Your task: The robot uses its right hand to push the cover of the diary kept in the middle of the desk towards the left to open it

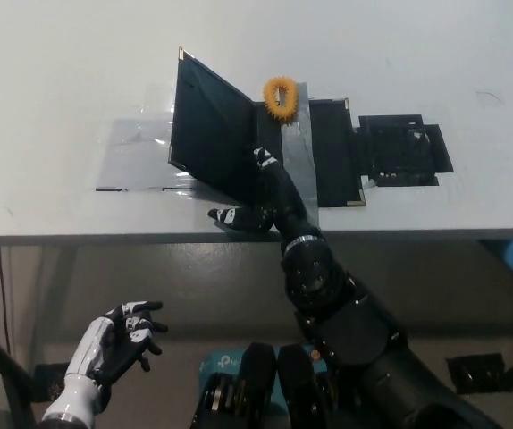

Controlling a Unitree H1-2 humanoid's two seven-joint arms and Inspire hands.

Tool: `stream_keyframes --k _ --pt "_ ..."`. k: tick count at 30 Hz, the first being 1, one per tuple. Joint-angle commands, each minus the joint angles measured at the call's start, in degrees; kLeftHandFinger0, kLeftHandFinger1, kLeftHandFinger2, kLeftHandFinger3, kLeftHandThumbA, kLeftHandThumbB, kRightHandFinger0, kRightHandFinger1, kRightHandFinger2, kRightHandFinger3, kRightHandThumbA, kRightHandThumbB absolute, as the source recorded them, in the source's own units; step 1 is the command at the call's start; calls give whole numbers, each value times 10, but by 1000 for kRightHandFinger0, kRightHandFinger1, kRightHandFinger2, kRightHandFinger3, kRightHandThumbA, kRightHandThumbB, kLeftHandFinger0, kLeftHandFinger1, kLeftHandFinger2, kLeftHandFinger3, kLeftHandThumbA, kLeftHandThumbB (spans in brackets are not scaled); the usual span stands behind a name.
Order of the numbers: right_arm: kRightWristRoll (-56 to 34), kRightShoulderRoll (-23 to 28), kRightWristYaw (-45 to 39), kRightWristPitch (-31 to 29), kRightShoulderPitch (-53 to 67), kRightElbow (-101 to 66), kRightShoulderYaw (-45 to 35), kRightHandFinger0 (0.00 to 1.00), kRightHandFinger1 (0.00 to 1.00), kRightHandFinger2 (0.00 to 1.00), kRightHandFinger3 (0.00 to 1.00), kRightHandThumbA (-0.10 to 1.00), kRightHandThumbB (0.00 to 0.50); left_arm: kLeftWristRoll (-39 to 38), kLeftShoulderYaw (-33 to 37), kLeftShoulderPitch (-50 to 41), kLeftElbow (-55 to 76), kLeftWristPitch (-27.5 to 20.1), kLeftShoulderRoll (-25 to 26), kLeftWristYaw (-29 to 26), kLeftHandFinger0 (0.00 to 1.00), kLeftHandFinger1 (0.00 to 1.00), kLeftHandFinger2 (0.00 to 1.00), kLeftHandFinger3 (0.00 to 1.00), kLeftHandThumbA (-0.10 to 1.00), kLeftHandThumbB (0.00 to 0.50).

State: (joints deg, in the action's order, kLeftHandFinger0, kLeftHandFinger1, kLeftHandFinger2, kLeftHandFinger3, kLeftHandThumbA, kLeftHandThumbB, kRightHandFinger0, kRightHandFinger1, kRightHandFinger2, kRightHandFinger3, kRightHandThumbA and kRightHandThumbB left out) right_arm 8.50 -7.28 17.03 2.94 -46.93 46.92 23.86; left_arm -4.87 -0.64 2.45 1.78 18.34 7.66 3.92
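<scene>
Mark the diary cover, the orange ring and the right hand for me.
diary cover [210, 138]: head view, middle of the raised dark cover's face.
orange ring [281, 98]: head view, on the ring's lower band, behind the diary.
right hand [255, 204]: head view, middle of the black hand by the cover's lower edge.

A single head-mounted view looks steeply down from above and behind the right robot hand [258, 198], facing the bench [69, 80] beyond it, fairly near.
</scene>
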Motion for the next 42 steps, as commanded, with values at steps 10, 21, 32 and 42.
stream_keyframes --k 10,21,32,42 --pt "200 10 -90 35 -142 10 174 0 25 141 848 1000 414 11 19 14 25 15 10 17 252 351 468 609 312 298" --pt "254 20 -137 75 -125 -25 216 0 63 284 37 1000 438 3 13 10 20 6 7 19 217 329 430 566 336 393" --pt "244 54 -159 78 -91 -59 152 0 35 352 450 1000 407 7 4 -18 22 -5 3 9 230 323 458 582 303 321" --pt "178 59 -252 160 -101 -186 53 0 38 244 312 1000 327 -5 -9 -50 14 -28 -11 6 228 315 427 587 307 379"
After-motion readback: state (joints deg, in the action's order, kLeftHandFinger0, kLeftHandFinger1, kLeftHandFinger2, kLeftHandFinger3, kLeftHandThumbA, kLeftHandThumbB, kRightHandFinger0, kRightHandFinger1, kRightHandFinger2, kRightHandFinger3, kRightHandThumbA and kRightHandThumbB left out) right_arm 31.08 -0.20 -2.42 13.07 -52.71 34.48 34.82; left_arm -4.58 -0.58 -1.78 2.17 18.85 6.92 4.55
